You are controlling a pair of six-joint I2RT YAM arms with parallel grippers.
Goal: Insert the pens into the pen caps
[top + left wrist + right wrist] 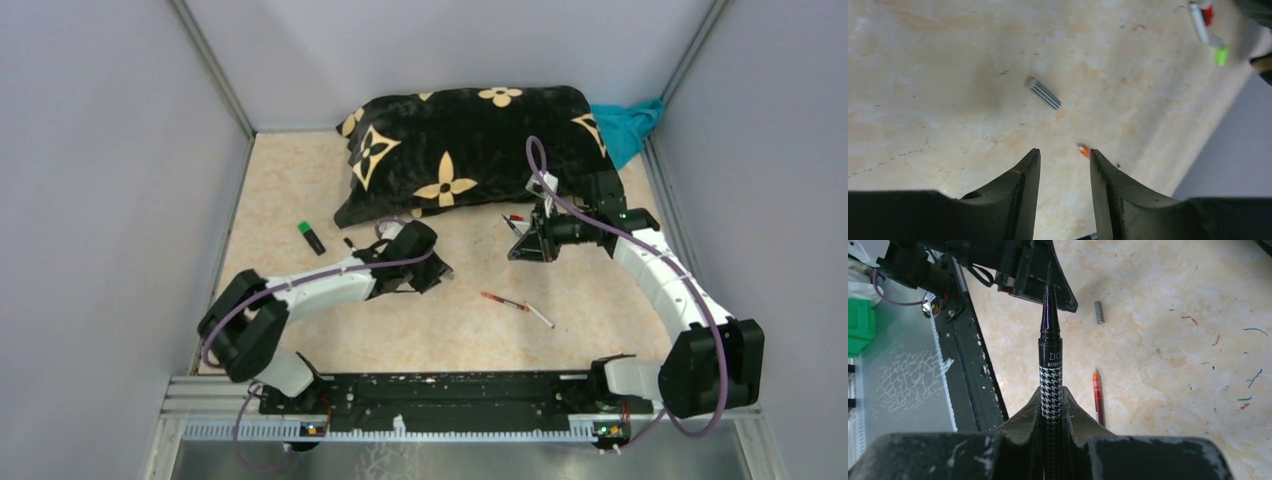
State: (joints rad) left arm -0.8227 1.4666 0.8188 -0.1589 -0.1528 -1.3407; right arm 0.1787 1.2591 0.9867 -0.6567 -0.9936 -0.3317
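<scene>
Because the short houndstooth cap [1043, 93] lies loose on the surface [923, 75] just ahead, the left gripper [1064, 157] hangs low with jaws part-spread and empty, apparently set to pick it up. The right gripper [1051, 395] is clamped on the matching houndstooth pen [1051, 375], a slim barrel with black collar and bare fine tip aimed toward the left arm [320, 285], probably ready for capping.
</scene>
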